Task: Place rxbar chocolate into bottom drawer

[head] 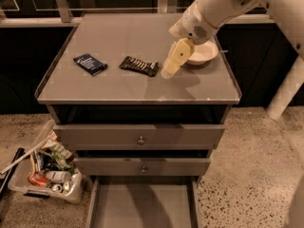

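Observation:
The rxbar chocolate [138, 66], a flat dark brown wrapped bar with pale lettering, lies on the grey cabinet top [118, 87] near its middle. My gripper [170, 69] hangs from the white arm just to the right of the bar, its tip well above the top, with nothing in it. The bottom drawer [142, 205] is pulled out at the foot of the cabinet, its flat grey floor bare.
A dark blue packet [90, 63] lies left of the bar. A white bowl [203, 53] sits behind the gripper. Two knobbed drawers [140, 139] sit above the bottom one. A clear bin of clutter [47, 167] stands on the floor at the left.

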Motion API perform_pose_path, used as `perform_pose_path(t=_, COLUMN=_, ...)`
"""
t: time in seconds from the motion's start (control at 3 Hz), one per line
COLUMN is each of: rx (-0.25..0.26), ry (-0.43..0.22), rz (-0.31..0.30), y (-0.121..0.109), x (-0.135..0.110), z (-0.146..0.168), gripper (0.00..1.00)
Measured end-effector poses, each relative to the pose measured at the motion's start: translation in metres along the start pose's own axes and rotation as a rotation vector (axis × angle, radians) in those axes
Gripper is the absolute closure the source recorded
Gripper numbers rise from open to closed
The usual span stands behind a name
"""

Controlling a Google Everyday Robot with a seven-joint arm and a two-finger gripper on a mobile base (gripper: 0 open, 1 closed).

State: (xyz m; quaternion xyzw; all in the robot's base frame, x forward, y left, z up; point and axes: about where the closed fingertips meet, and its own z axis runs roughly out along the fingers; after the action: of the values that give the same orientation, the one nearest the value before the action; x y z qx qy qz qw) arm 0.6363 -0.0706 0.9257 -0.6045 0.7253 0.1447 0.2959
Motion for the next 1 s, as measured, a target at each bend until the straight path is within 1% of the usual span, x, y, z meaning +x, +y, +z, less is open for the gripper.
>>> perform_pose_path(t=0.33, rx=-0.031, ry=0.0, rz=0.007, y=-0.014, x=0.002, z=0.028, gripper=0.0)
perform_pose_path(t=1.0, rx=-0.077, ry=-0.001, rz=0.023, y=-0.031, x=0.003, z=0.073, gripper=0.0)
